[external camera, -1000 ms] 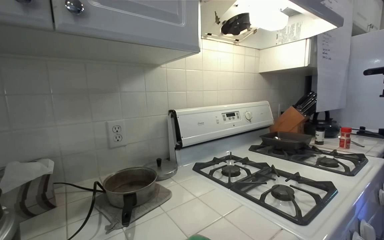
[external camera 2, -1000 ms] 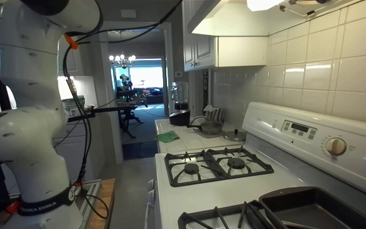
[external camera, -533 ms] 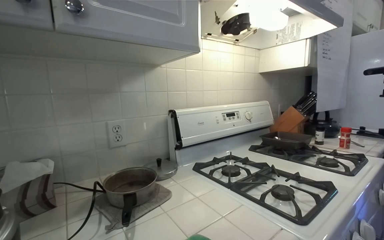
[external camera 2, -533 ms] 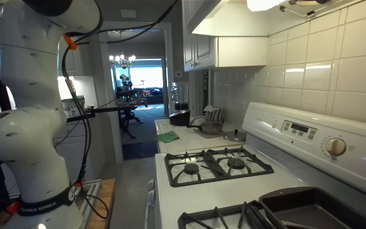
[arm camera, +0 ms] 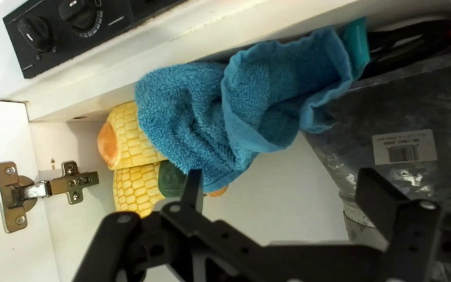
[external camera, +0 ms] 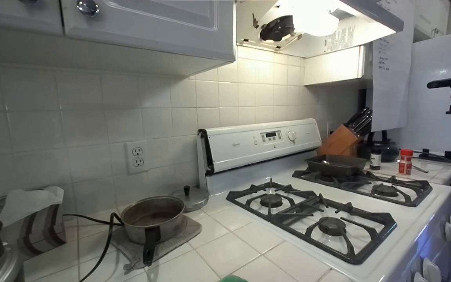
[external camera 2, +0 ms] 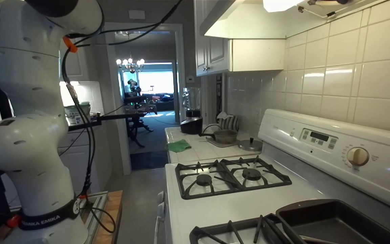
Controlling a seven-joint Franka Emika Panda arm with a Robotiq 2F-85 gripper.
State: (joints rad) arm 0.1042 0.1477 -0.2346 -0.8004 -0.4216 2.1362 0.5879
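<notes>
Beyond the parted fingers [arm camera: 376, 199], a blue cloth [arm camera: 206, 113] is bunched and ungrasped.
The cabinet door [arm camera: 10, 254] stands open on its metal hinge [arm camera: 45, 186], yet nothing is held: the fingers are spread wide, with no object clasped between them. The cloth lies mostly above their gap in the wrist view, its lowest fold just beside the tip of the finger at that view's left; whether the two touch cannot be told. Yellow corn-shaped pieces [arm camera: 135, 190] are partly covered by it, and a grey metal body [arm camera: 390, 105] with a barcode label [arm camera: 404, 147] takes up the right side. Both exterior views leave the fingers out of frame.
</notes>
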